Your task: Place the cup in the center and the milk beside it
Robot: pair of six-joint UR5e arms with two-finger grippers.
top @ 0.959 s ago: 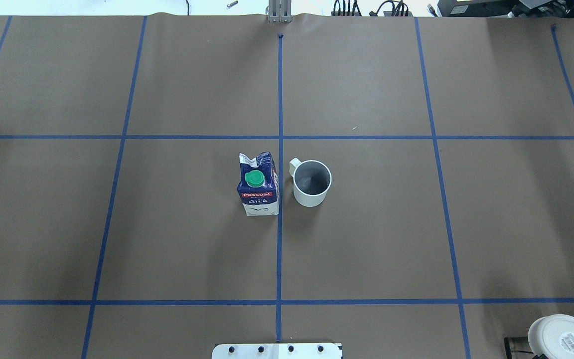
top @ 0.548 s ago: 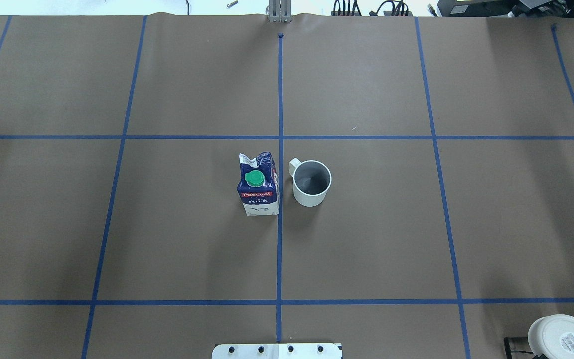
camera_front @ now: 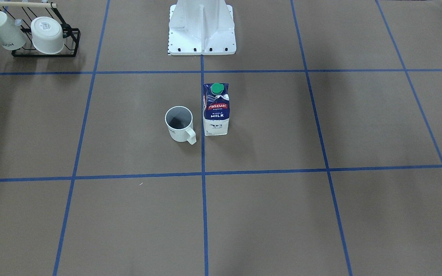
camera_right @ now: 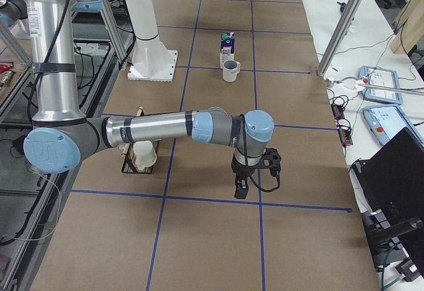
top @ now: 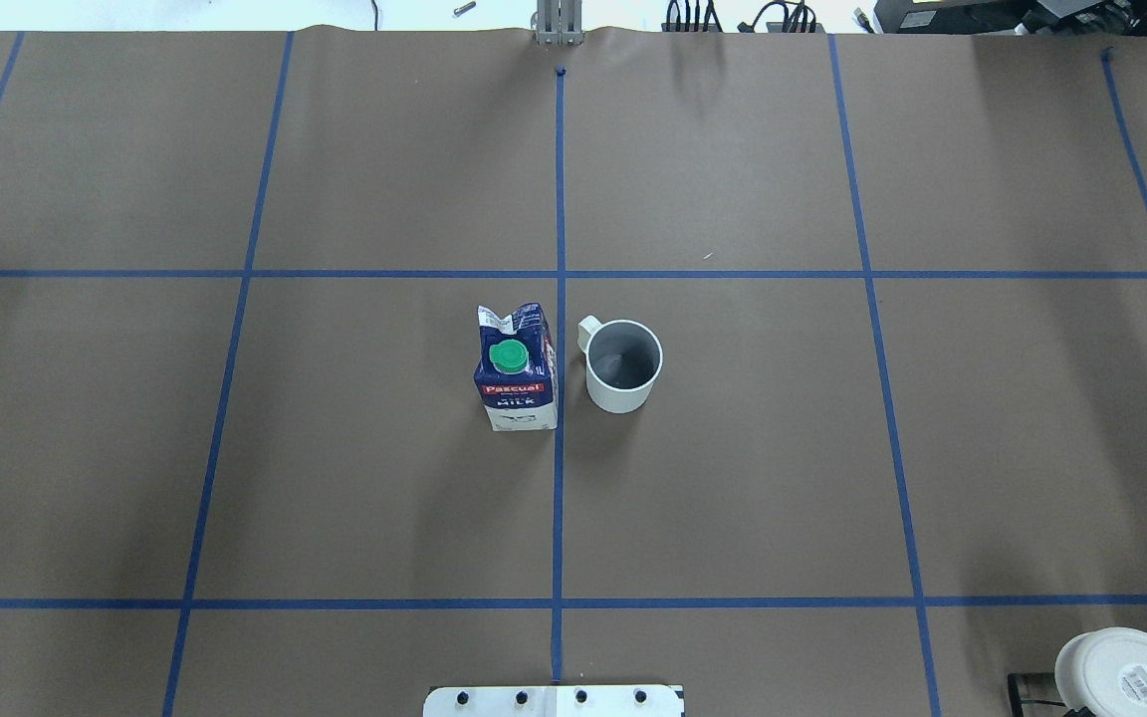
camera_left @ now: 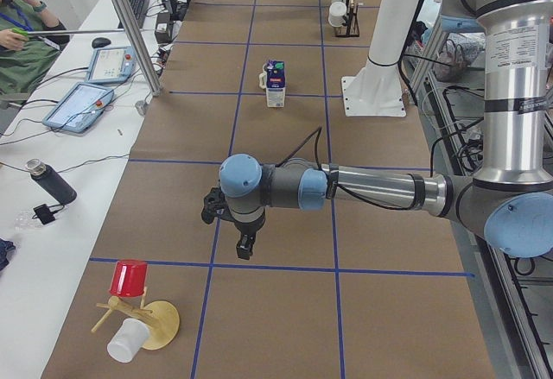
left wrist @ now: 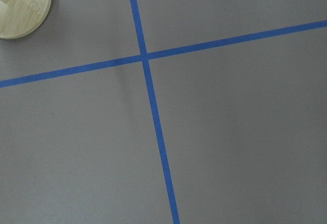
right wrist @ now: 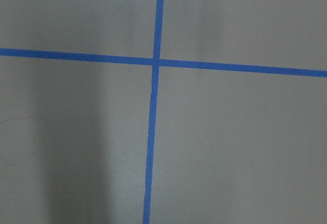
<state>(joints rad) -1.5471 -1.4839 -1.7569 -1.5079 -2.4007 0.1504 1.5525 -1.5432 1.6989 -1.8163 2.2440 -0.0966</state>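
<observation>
The cup (top: 623, 364), a small white mug with a dark grey inside, stands upright in the center squares (top: 733, 478), just right of the middle blue tape line. Its handle points toward the milk (top: 516, 368), a navy and white carton with a green cap, upright just left of that line. A small gap separates them. Both also show in the front view: cup (camera_front: 180, 123), milk (camera_front: 216, 110). My left gripper (camera_left: 244, 245) hangs far from them over the table's left end. My right gripper (camera_right: 241, 188) hangs over the right end. Both are open.
A black wire rack (camera_front: 44, 51) with a tall white mug and a handleless white cup stands at the robot's right. A wooden stand (camera_left: 147, 323) with a red cup and a white cup stands at the left end. The robot base (camera_front: 202, 28) is at the table's edge.
</observation>
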